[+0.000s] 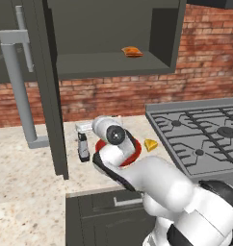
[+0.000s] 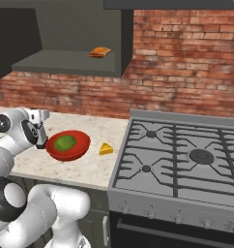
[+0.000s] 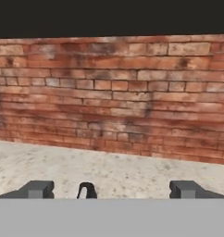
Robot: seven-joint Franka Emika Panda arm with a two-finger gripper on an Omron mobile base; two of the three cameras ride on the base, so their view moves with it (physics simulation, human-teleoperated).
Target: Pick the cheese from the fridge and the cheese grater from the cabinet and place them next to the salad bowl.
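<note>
From the left base view, the cabinet [image 1: 113, 43] hangs open above the worktop [image 1: 22, 192], its door [image 1: 51, 96] swung out toward us with the long grey bar handle [image 1: 19, 91] on it. A flat orange-brown crinkled item [image 1: 132, 52] lies on the cabinet shelf toward its right end. Below, the cheese grater [image 1: 83, 147] stands upright on the worktop, just left of the salad bowl [image 1: 130, 153], most of which is hidden behind the arm. The claw [image 1: 83, 128] hovers right above the grater's top. The cheese [image 1: 150, 144] lies on the worktop just right of the bowl, near the stove [image 1: 205, 137].

From the right base view, the red salad bowl [image 2: 68, 145] with its green ball sits about midway between the worktop's [image 2: 90, 169] front edge and the wall. The cheese [image 2: 106, 148] lies just beside it on the stove [image 2: 186, 160] side. The grater [image 2: 42, 137] shows as a dark sliver against the bowl's left rim, under the hand.

In the hand view, the fingertips [image 3: 37, 189] stand wide apart, released and gripping nothing. The grater's black handle [image 3: 87, 190] pokes up between them, nearer the left one, clear of both. Brick wall [image 3: 114, 97] rises behind the worktop [image 3: 109, 171].
</note>
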